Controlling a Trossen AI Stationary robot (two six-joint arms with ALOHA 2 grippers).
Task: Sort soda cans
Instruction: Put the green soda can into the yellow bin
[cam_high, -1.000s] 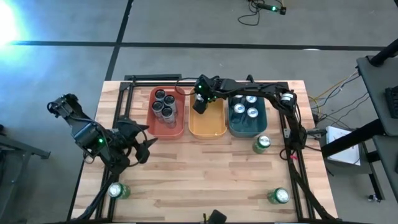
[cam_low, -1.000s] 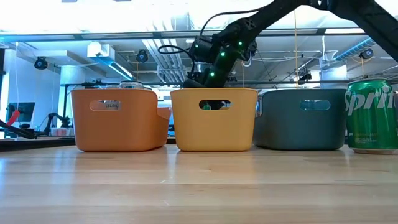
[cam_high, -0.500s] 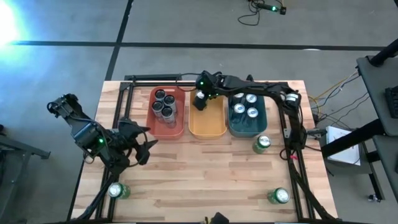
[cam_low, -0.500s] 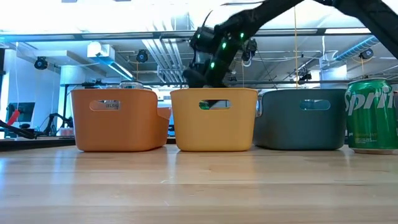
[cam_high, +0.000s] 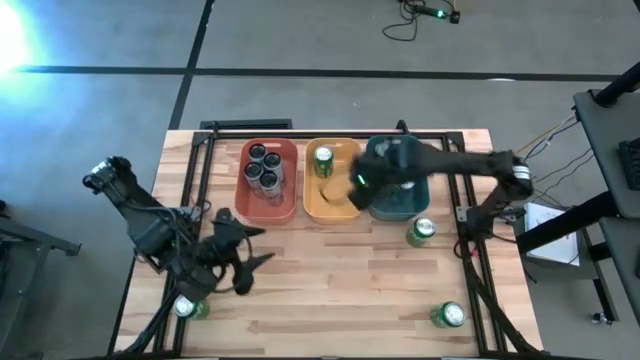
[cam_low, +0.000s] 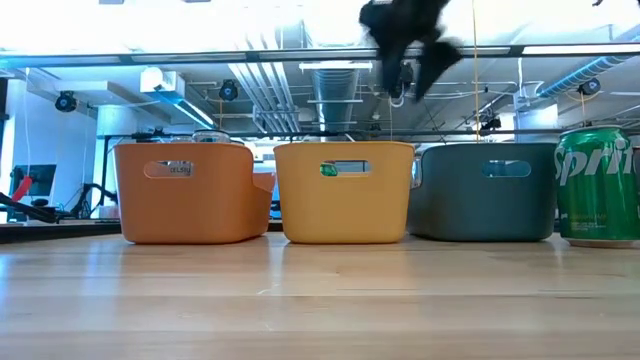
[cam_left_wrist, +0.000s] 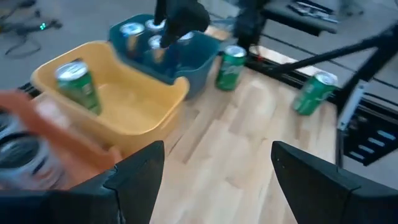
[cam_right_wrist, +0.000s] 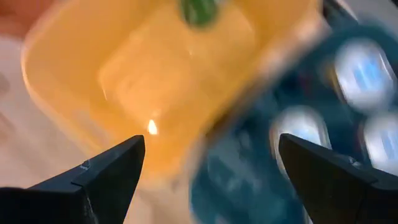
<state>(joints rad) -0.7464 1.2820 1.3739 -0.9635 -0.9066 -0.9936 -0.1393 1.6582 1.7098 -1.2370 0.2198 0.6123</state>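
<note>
Three tubs stand in a row at the table's far side. The red tub (cam_high: 285, 205) holds several black soda cans (cam_high: 264, 166). One green can (cam_high: 322, 160) stands upright at the far end of the yellow tub (cam_high: 335, 210). Pale blue cans (cam_left_wrist: 132, 31) fill the teal tub (cam_high: 408, 210). My right gripper (cam_high: 356, 190) hangs open above the border between the yellow and teal tubs, holding nothing (cam_right_wrist: 210, 143). My left gripper (cam_high: 255, 255) is open over the table near the red tub, also holding nothing (cam_left_wrist: 217, 149).
Three green cans stand upright on the table: one near the teal tub (cam_high: 421, 232), one at the near right corner (cam_high: 447, 316), one at the near left (cam_high: 188, 307). Black frame rails (cam_high: 470, 250) run along the table's sides. Bare wood (cam_high: 340, 280) lies between the tubs and the near edge.
My right gripper has risen out of the yellow tub's far end and swung toward the table's right and near side, leaving a green can standing in that tub. My left gripper has moved toward the near edge and a little to the right.
</note>
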